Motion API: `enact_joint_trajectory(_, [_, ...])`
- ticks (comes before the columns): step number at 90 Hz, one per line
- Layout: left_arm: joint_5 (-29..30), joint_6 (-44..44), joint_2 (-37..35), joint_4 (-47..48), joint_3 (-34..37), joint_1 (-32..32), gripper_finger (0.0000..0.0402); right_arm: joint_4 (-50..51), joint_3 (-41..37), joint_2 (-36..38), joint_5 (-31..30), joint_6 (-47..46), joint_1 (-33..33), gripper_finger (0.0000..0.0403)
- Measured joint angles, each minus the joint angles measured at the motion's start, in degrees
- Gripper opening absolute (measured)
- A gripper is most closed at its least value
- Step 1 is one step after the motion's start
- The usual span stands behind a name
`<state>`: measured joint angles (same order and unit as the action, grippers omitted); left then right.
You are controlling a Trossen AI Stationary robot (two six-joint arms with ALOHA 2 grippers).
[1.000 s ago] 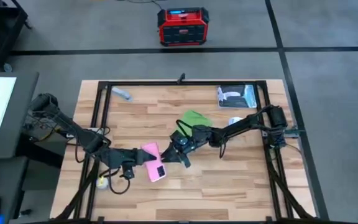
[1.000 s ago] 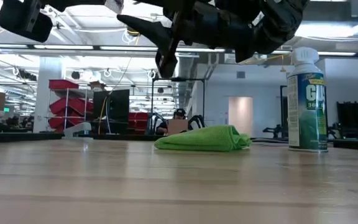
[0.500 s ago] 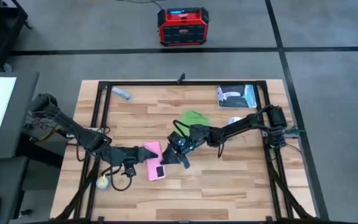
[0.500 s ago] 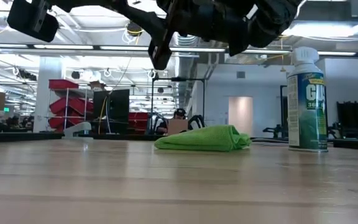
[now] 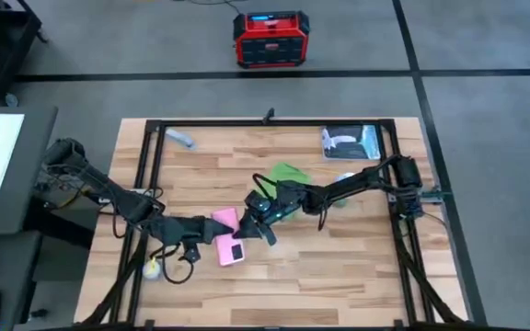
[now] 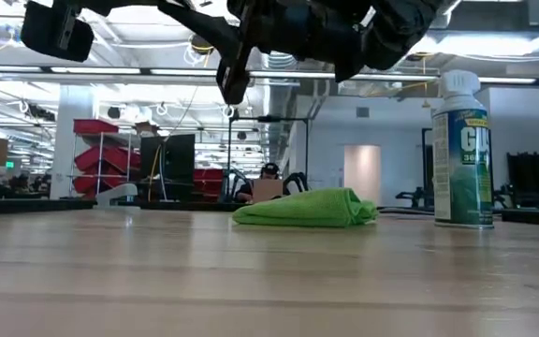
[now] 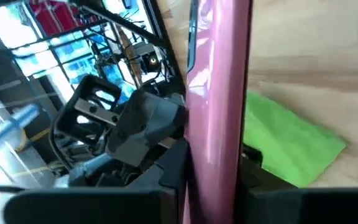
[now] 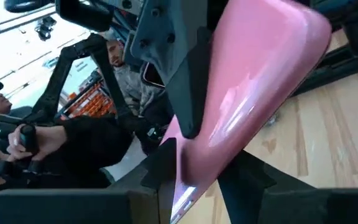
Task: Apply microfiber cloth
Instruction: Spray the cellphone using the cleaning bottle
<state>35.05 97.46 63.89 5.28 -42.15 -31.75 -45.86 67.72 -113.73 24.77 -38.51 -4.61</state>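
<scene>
A phone in a pink case [image 5: 226, 236] hangs above the table's middle, between my two grippers. My left gripper [image 5: 202, 237] reaches it from the left and is shut on it. My right gripper [image 5: 252, 224] reaches it from the right and is also shut on it. The bright green microfiber cloth [image 5: 288, 174] lies bunched on the wood just beyond the right gripper, touched by neither gripper. In the low view the cloth [image 6: 307, 208] rests on the table with both arms high above it. My left gripper pinches the pink phone between its two fingers, one on each flat face, at the phone's left part [image 7: 217, 163]. The fingers come level from the table's left. The phone is lifted clear of the table. My right gripper pinches the phone between its two fingers at the phone's right part [image 8: 211, 163]. It comes slanting from the table's right and far side. The phone hangs clear of the table, tilted.
A spray bottle [image 6: 461, 150] stands right of the cloth. A blue-and-white packet [image 5: 350, 142] lies at the far right corner, a small grey object [image 5: 180, 138] at the far left. A red unit [image 5: 267, 39] sits on the floor beyond the table. The near half of the table is mostly bare wood.
Both grippers have risen with the pink phone and the right one has drifted a little toward the table's left edge, both keeping hold of it. The cloth and bottle have stayed where they were.
</scene>
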Motion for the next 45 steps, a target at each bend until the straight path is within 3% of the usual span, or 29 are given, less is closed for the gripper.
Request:
enact_joint_trajectory(33, [3.42, 3.98, 0.01, 0.33, 0.02, 0.04, 0.0040, 0.03, 0.00, 0.00, 0.63, -0.03, 0.65, 0.0095])
enact_joint_trajectory(45, [3.39, 4.73, 0.01, 0.09, 0.02, 0.04, 0.0040, 0.75, 0.00, 0.00, 1.60, -0.04, 0.68, 0.0065])
